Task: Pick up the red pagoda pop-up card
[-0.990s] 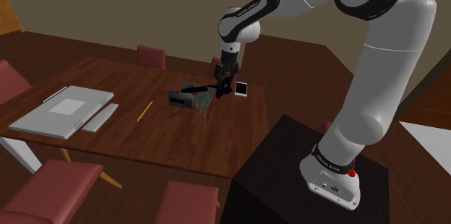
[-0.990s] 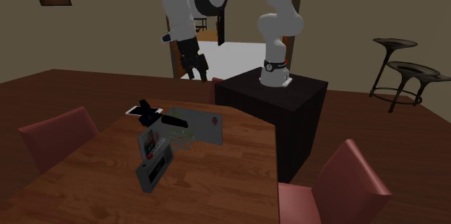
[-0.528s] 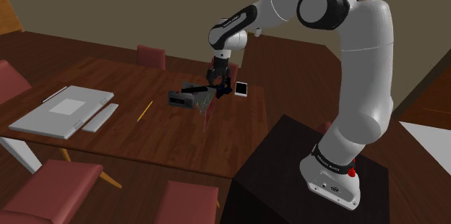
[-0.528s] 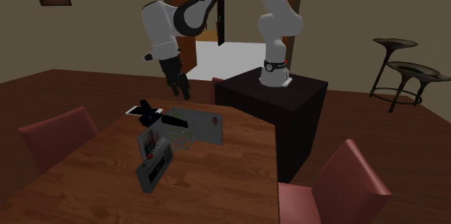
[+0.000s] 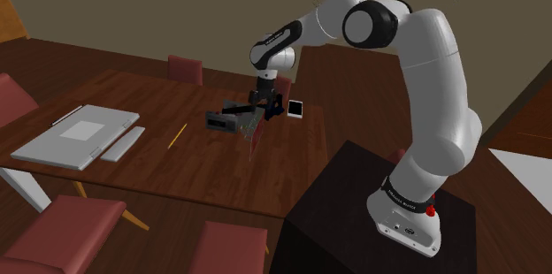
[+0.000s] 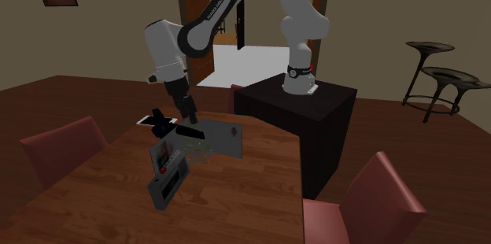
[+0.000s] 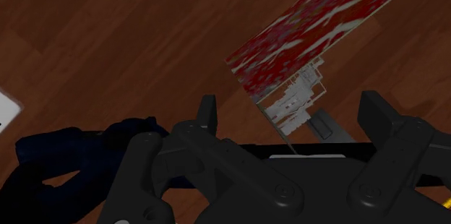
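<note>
The pop-up card (image 7: 318, 20) stands open on the wooden table, one panel red with pale streaks and a small white pagoda (image 7: 296, 103) folded out at its crease. From the shoulder view the card (image 5: 256, 127) is a reddish sliver; in the second exterior view its back (image 6: 219, 137) looks grey. My gripper (image 7: 293, 114) is open, its fingers (image 7: 208, 111) apart, with the pagoda showing between them untouched. The gripper (image 5: 263, 101) hovers just above the card, and the same gripper (image 6: 189, 113) hangs over its upper edge.
A dark blue-black object (image 7: 79, 154) lies beside the card. A phone (image 5: 295, 108), a grey box (image 5: 220, 120), a pencil (image 5: 177, 135) and a laptop (image 5: 75, 136) share the table (image 5: 203, 171). A grey cassette-like device (image 6: 167, 183) lies nearby. Red chairs (image 6: 59, 148) ring the table.
The arm has swung down and towards the card. The gripper dropped from well above the table to just over the card's top edge, still open. The card has not moved.
</note>
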### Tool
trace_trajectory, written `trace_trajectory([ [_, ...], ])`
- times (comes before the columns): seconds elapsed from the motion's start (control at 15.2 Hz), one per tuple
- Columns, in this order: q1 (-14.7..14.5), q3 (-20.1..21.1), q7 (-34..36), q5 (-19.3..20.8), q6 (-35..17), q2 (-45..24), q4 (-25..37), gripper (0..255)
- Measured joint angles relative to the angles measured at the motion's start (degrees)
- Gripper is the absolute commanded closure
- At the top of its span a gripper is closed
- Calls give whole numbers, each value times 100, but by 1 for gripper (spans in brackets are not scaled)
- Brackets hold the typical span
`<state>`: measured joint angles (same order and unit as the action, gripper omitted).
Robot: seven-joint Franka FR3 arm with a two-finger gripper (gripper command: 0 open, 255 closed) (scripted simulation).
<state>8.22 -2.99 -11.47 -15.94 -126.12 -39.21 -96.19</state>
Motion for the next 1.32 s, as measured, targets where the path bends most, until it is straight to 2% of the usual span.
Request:
trace_trajectory([
  [0.2, 7, 16, -28, -22, -114, -163, 47, 0],
  [0.26, 11, 18, -37, -26, -135, -182, 44, 255],
  [0.92, 9, 23, -45, -33, -159, -180, 37, 255],
  [1.32, -3, -8, 13, 9, 58, 82, -25, 255],
])
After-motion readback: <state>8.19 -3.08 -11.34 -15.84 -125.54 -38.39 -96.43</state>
